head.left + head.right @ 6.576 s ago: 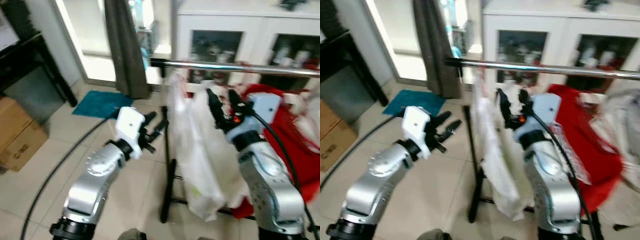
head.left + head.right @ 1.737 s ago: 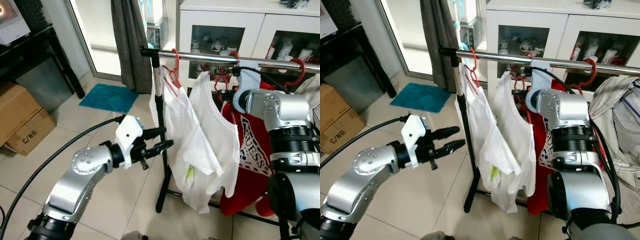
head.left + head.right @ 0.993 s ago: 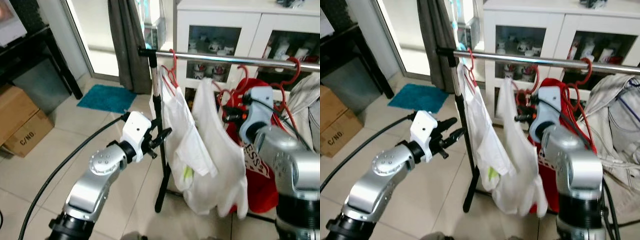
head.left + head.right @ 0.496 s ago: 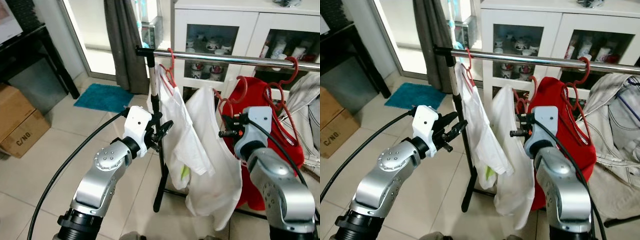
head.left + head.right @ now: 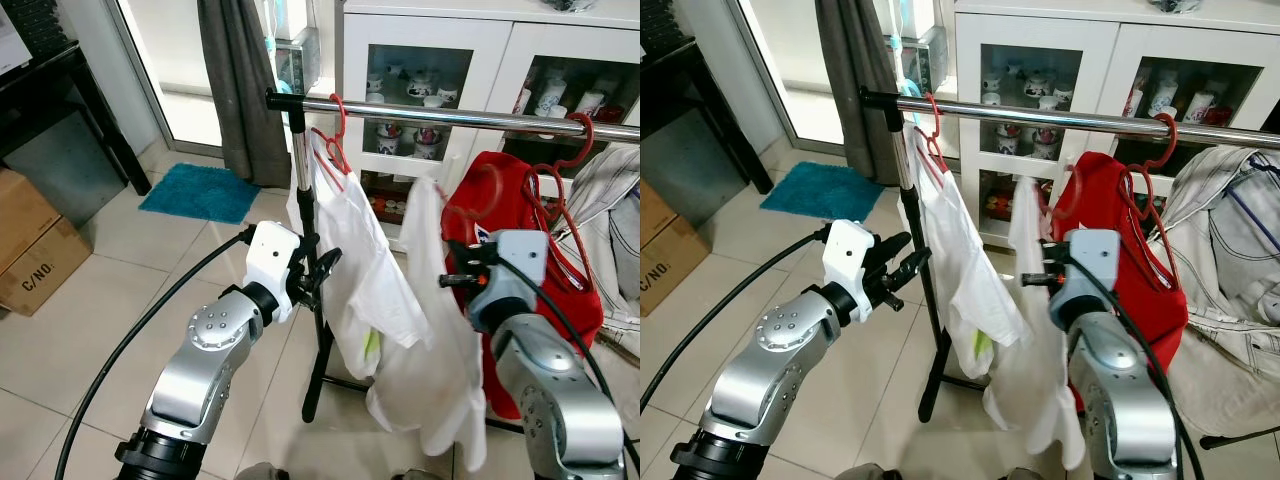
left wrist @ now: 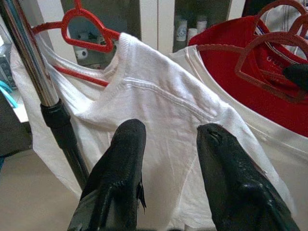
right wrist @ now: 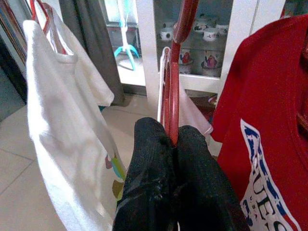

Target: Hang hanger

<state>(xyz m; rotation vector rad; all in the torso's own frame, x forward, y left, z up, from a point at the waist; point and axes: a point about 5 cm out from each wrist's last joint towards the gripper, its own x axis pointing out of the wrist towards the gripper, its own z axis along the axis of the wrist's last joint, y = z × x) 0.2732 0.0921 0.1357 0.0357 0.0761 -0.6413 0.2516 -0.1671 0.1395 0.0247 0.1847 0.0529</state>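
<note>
While my right gripper [image 7: 173, 144] pinches the red hanger [image 7: 174, 86] between fingers pressed tight on its stem, the hanger and its white shirt [image 5: 440, 340] sit below the rail [image 5: 450, 115], between a hung white shirt [image 5: 350, 260] and the red shirt [image 5: 520, 240]; the hook is not yet over the bar. My left gripper [image 6: 166, 139] hovers by the stand's black post [image 5: 310, 330], fingers spread and empty, facing that hung shirt.

To do this step well, I judge I should raise the hook clear above the rail in the free gap between the two red hangers, then lower it onto the bar before releasing, keeping the draped cloth from snagging its neighbours.

Behind stands a white glass-door cabinet [image 5: 1040, 60] holding small cups and jars; a cardboard box [image 5: 35, 250] sits closed on the floor.
</note>
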